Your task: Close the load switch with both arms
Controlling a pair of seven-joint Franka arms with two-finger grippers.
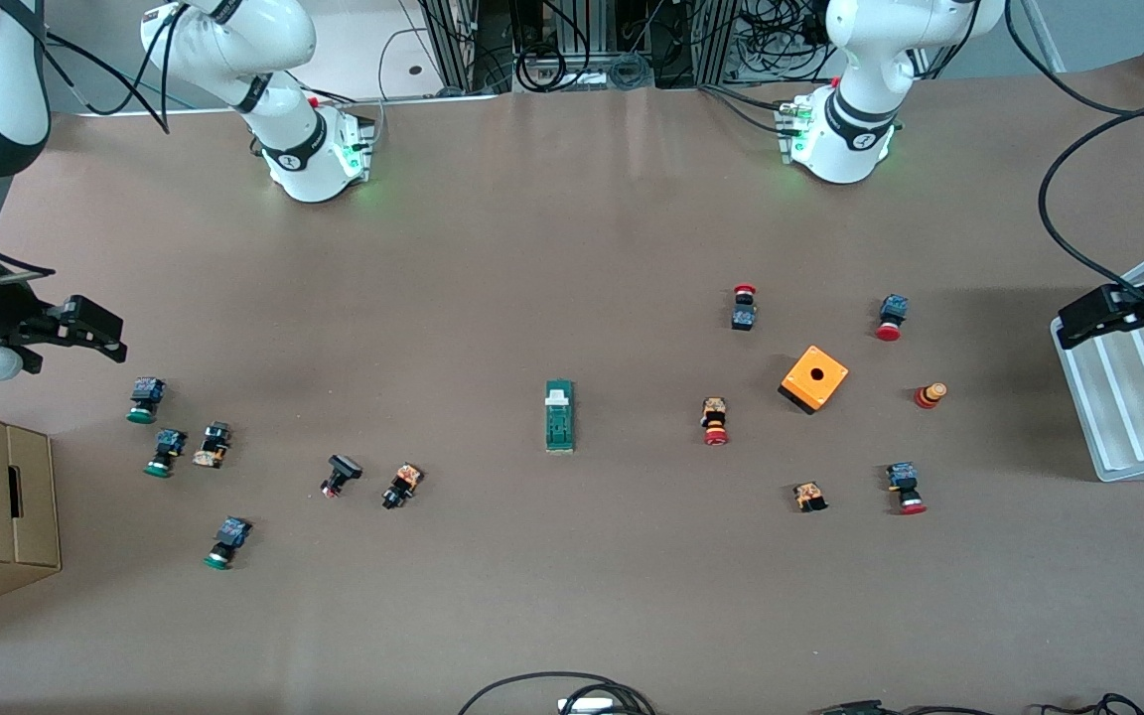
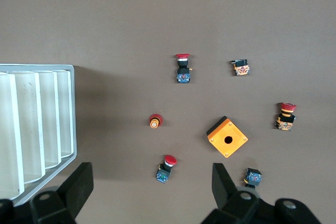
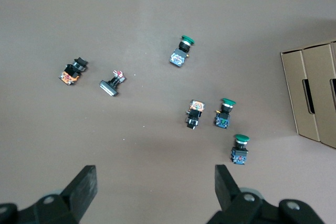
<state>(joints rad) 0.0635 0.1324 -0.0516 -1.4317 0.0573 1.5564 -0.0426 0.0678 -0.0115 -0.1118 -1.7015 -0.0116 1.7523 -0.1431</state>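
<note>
Brown paper-covered table [image 1: 572, 616], cables hanging along the robots' edge, and you're looking at a scatter of small parts.

Your left gripper [image 2: 152, 187] has its fingers [image 2: 79, 184] spread as wide as they go, nothing between them, hanging over the left arm's end of the table above the red-capped push buttons [image 2: 166, 168] and the orange square box [image 2: 227, 137] with its hole. A white ribbed tray [image 2: 37, 129] sits at that end too.

Your right gripper [image 3: 155, 190] is just as wide open and holds nothing; it's up over the right arm's end, above the green-capped push buttons [image 3: 224, 113], with a cardboard box [image 3: 312, 95] beside them.

The load switch [image 1: 559, 416] lies flat in the middle of the table, well apart from both grippers, its white tab [image 1: 558, 397] pointing toward the robots' bases. It sits between the green-capped cluster and the red-capped one. Neither gripper touches it.
</note>
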